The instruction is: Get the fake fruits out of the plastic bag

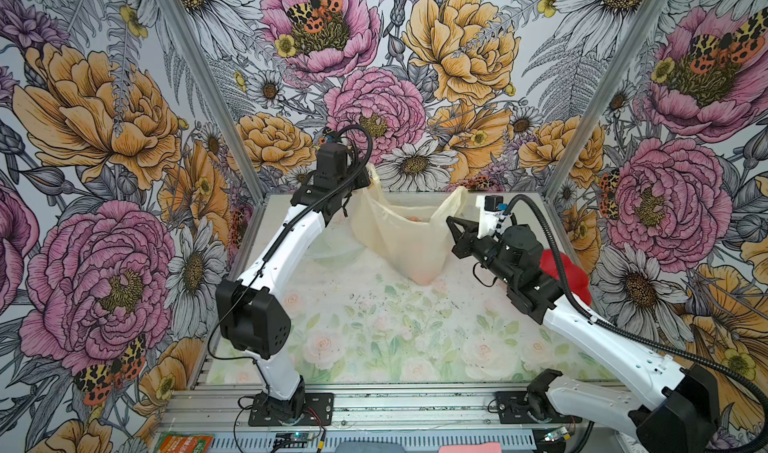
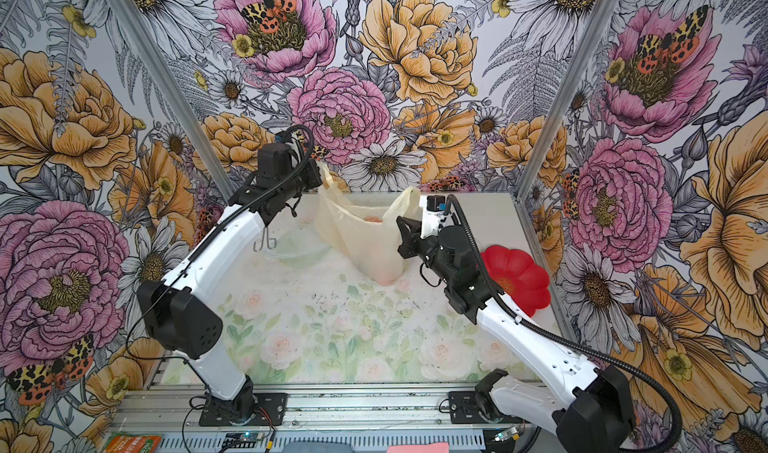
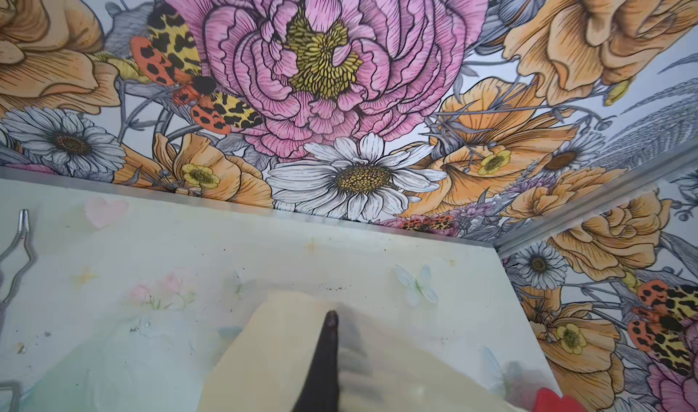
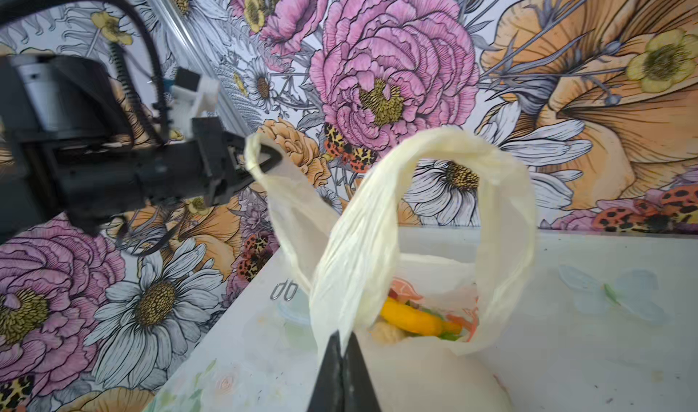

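Pale rose-printed table (image 1: pixel 374 326), enclosed by bold floral wallpaper (image 1: pixel 104 118). The thin, crinkled plastic bag (image 1: pixel 399 239) stood at back centre. The left gripper (image 4: pixel 270 159) was clamped on one loop handle and the right gripper (image 4: pixel 342 340) was pinched shut at the other's base. The fake fruits (image 4: pixel 411 320) lay inside, mostly hidden; glossy yellow and green showed. The right arm partly hid a red scalloped plate (image 2: pixel 519 276).

Walls (image 1: pixel 104 98) on three sides: paper with huge drawn flowers. Pink ones, orange ones, white daisies, small yellow ones, grey leaves. Spotted orange-yellow moths (image 1: pixel 320 10) here and there. Shiny metal posts (image 1: pixel 203 77) in two back corners. Desk (image 1: pixel 374 338) top pale, with faint pink roses and green leaves, small pale butterfly (image 3: pixel 415 285) pictures near back, tiny dark specks in middle. Grey metal rail (image 1: pixel 395 405) along front edge. Light bright and even.
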Motion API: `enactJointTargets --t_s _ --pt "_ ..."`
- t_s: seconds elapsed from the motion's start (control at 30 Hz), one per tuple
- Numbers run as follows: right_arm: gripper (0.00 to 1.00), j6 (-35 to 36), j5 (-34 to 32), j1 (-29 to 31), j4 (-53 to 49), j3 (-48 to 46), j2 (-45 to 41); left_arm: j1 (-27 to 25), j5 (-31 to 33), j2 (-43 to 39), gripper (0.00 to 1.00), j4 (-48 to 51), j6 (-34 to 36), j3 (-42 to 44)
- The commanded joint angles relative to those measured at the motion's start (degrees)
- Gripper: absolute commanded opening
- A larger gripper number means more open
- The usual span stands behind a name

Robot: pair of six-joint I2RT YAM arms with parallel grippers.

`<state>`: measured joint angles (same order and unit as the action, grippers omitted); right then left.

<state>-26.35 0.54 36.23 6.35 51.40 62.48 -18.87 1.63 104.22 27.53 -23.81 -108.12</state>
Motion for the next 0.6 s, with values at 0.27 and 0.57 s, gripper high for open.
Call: enactJointTargets --t_s 0.27,0.57 --pt "0.00 12.74 -25.15 24.70 -5.68 15.19 9.91 -6.31 -11.62 32.53 0.00 16.70 4.76 -55.80" --pt "0.00 14.32 -26.77 24.30 -6.94 21.95 17.51 -7.15 -6.17 21.49 0.73 20.14 11.35 -39.96"
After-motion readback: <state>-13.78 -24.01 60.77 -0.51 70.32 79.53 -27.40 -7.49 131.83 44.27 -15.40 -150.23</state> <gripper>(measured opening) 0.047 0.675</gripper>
